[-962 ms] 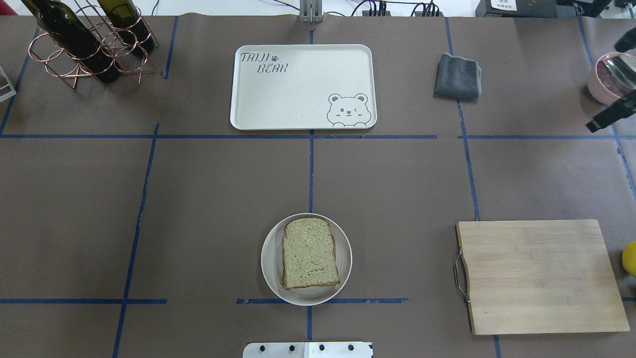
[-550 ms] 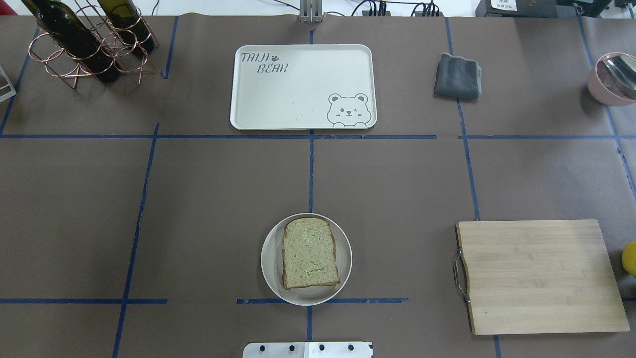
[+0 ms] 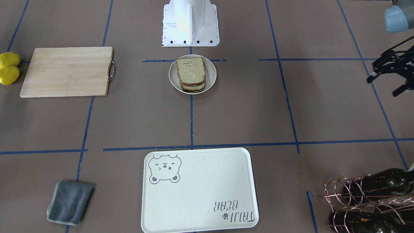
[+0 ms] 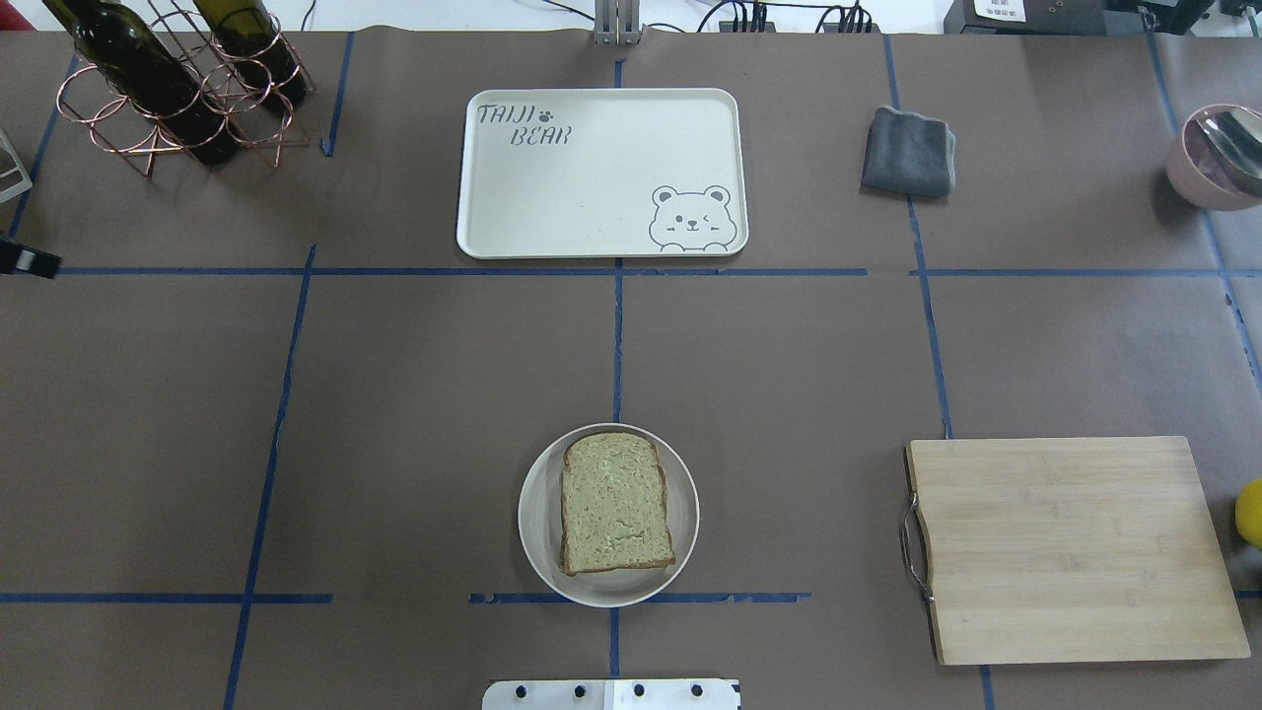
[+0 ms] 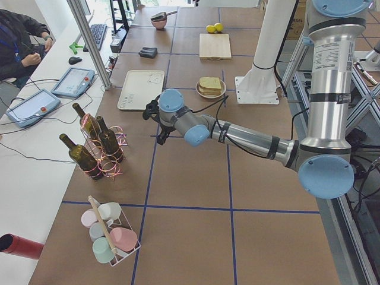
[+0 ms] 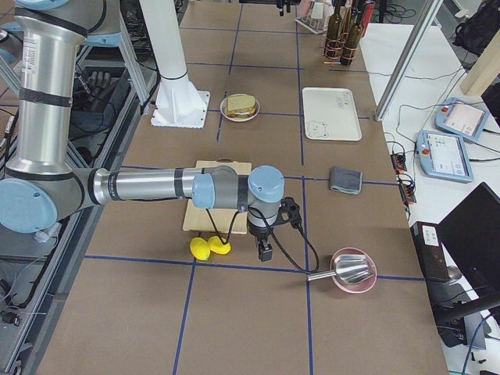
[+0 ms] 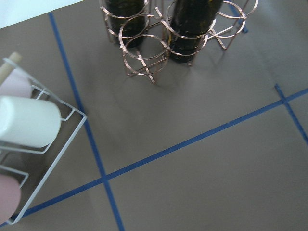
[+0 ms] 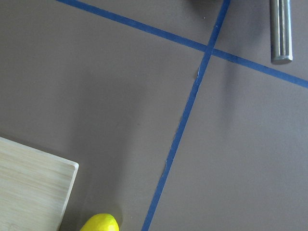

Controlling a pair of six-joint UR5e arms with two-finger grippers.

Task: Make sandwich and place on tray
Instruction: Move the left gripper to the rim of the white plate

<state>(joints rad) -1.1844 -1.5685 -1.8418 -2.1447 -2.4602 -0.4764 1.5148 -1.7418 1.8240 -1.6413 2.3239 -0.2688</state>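
Observation:
A stack of tan bread slices (image 4: 615,503) with dark crusts lies on a round white plate (image 4: 533,518) near the robot base; it also shows in the front view (image 3: 190,72). No egg is visible. The cream tray (image 4: 592,187) with the bear drawing lies bare at the far centre, also in the front view (image 3: 207,181). My left gripper (image 3: 383,86) hovers open and empty at the table's left side, far from the bread; only its tip (image 4: 28,259) shows overhead. My right gripper (image 6: 269,234) shows only in the right side view, by the lemons; it is open and empty.
A copper rack with wine bottles (image 4: 177,89) stands far left. A white wire rack of cups (image 7: 29,130) lies further left. A grey cloth (image 4: 907,151), a pink bowl with a metal scoop (image 4: 1213,158), a wooden cutting board (image 4: 1070,547) and lemons (image 3: 9,68) are on the right.
The right gripper's black fingers near the pink bowl have left the overhead view. The left gripper's tip has come in at the left edge. Bread and tray have not moved.

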